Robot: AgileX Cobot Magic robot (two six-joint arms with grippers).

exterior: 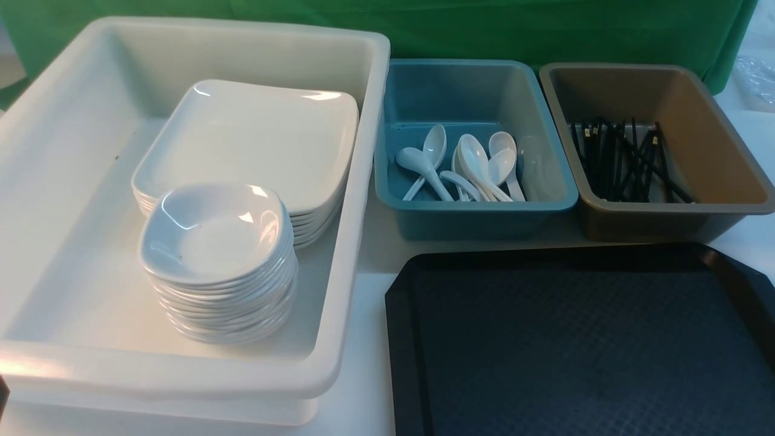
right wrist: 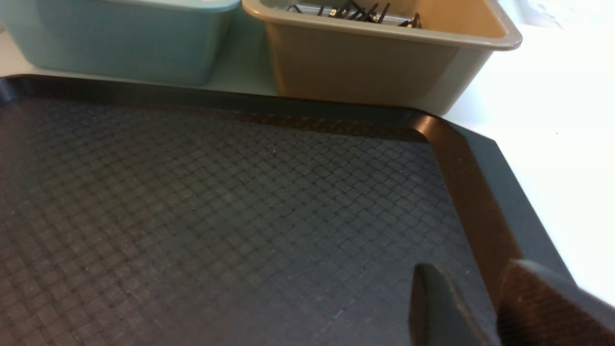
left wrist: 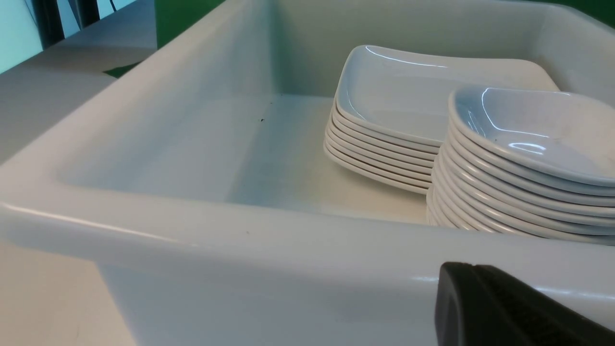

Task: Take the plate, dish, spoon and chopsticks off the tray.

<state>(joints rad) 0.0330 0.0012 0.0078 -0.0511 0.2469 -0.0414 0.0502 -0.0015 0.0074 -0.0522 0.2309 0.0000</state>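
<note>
The black tray (exterior: 581,339) lies bare at the front right, and its textured surface fills the right wrist view (right wrist: 216,206). A stack of large white plates (exterior: 254,133) and a stack of small white dishes (exterior: 215,233) sit in the white bin (exterior: 60,181). White spoons (exterior: 472,163) lie in the blue bin (exterior: 478,209). Black chopsticks (exterior: 623,160) lie in the brown bin (exterior: 714,139). My left gripper (left wrist: 473,269) is shut and empty, just outside the white bin's near wall (left wrist: 192,226). My right gripper (right wrist: 471,269) is slightly open and empty, over the tray's right edge.
The plates (left wrist: 408,91) and dishes (left wrist: 533,129) also show in the left wrist view. The blue bin (right wrist: 120,43) and brown bin (right wrist: 360,62) stand right behind the tray. A green cloth (exterior: 484,24) hangs at the back.
</note>
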